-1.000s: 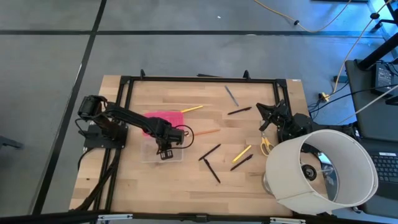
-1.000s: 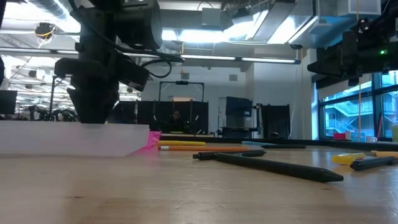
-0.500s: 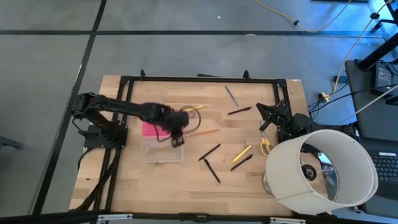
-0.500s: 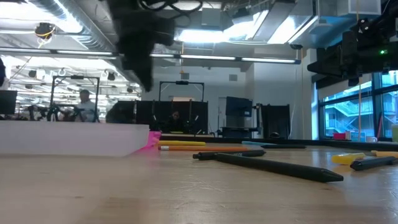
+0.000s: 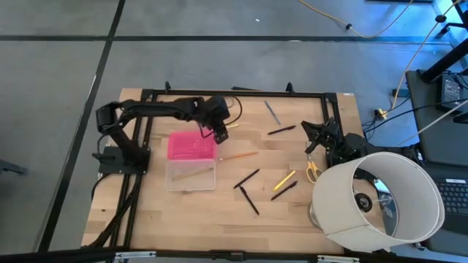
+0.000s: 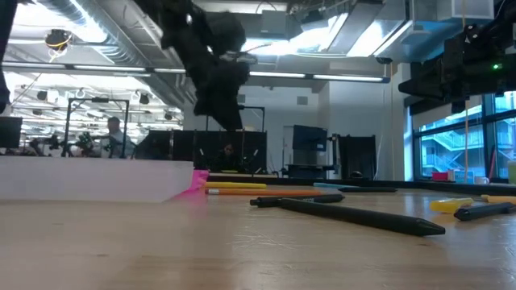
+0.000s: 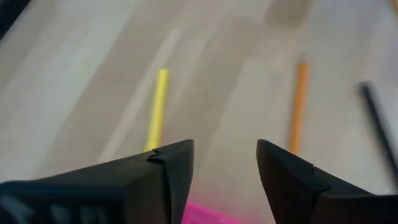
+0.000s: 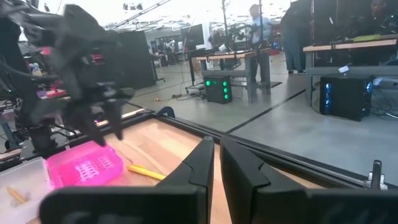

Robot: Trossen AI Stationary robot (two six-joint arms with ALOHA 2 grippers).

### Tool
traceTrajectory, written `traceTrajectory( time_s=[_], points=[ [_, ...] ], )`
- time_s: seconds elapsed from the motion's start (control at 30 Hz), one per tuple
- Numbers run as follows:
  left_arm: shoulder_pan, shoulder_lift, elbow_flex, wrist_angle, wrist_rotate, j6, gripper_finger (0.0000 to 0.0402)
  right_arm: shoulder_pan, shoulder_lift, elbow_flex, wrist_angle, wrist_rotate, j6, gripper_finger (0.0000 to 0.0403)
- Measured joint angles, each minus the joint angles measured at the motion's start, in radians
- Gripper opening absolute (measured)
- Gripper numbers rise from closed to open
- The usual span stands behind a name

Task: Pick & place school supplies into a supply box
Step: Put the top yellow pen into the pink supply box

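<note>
The supply box (image 5: 191, 176), a clear case with its pink lid (image 5: 191, 145) folded open on the far side, lies left of the table's middle. One wood-coloured pencil (image 5: 194, 173) lies inside it. My left gripper (image 5: 219, 132) hangs open above the table just beyond the lid's far right corner, over a yellow pencil (image 7: 157, 115). An orange pencil (image 5: 238, 155), several black pens (image 5: 247, 178), a yellow pen (image 5: 284, 180) and yellow-handled scissors (image 5: 312, 172) lie flat on the wood. My right gripper (image 8: 216, 155) waits shut at the right edge.
A large white lampshade (image 5: 380, 201) stands at the near right corner. A grey pen (image 5: 272, 112) and a black pen (image 5: 281, 130) lie near the far edge. A black frame (image 5: 234, 93) runs along the table's far side. People show in the room behind.
My left gripper has risen out of the supply box and swung toward the far edge and a little to the right, past the pink lid. The box has stayed put, and a wood-coloured pencil now shows inside it where the gripper stood.
</note>
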Motion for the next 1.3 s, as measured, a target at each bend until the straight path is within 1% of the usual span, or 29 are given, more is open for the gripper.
traceTrajectory(
  time_s=[0.1,0.2,0.4,0.57,1.03,1.17,1.3],
  points=[
    [0.031,0.052,0.019,-0.011,0.0,0.023,0.0168,0.0,0.0,0.0,0.0,0.0,0.018,0.0034],
    [0.054,0.113,0.082,-0.069,-0.003,0.04,0.0165,0.0,0.0,0.0,0.0,0.0,0.026,0.0034],
    [0.08,0.245,0.225,-0.193,-0.045,0.084,0.0157,0.0,0.0,0.0,0.0,0.0,0.028,0.0034],
    [0.084,0.336,0.295,-0.26,-0.06,0.117,0.0149,0.0,0.0,0.0,0.0,0.0,0.05,0.0034],
    [0.086,0.431,0.301,-0.274,-0.055,0.137,0.0139,0.0,0.0,0.0,0.0,0.0,0.05,0.0034],
    [0.083,0.449,0.306,-0.279,-0.059,0.188,0.0123,0.0,0.0,0.0,0.0,0.0,0.048,0.0034],
    [0.07,0.461,0.306,-0.278,-0.063,0.237,0.009,0.0,0.0,0.0,0.0,0.0,0.046,0.0034]
  ],
)
